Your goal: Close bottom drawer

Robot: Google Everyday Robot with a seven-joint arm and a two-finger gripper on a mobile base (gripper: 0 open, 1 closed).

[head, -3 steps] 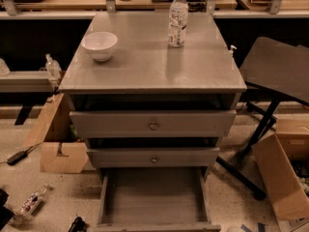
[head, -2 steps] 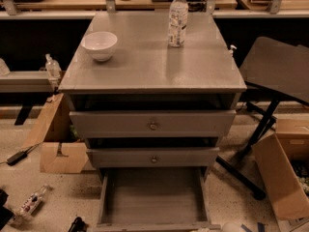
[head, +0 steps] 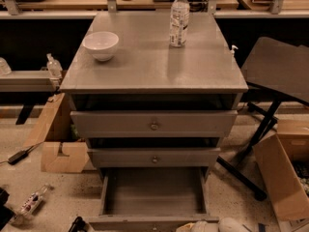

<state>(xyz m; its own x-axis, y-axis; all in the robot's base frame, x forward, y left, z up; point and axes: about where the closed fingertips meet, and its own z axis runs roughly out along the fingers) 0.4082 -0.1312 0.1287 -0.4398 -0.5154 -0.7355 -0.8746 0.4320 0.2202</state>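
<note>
The bottom drawer of the grey cabinet is pulled far out toward me, and its inside is empty. Its narrow front panel lies at the bottom edge of the view. The middle drawer and the top drawer stick out slightly, each with a round knob. My gripper shows only as pale rounded shapes at the bottom edge, just right of the drawer's front panel.
A white bowl and a water bottle stand on the cabinet top. Cardboard boxes sit on the floor at the left and right. A black stand is close on the right. A small bottle lies on the floor.
The pale gripper has come into view at the bottom edge near the drawer front. The bottom drawer has moved in a little. The other drawers, bowl and bottle have not moved.
</note>
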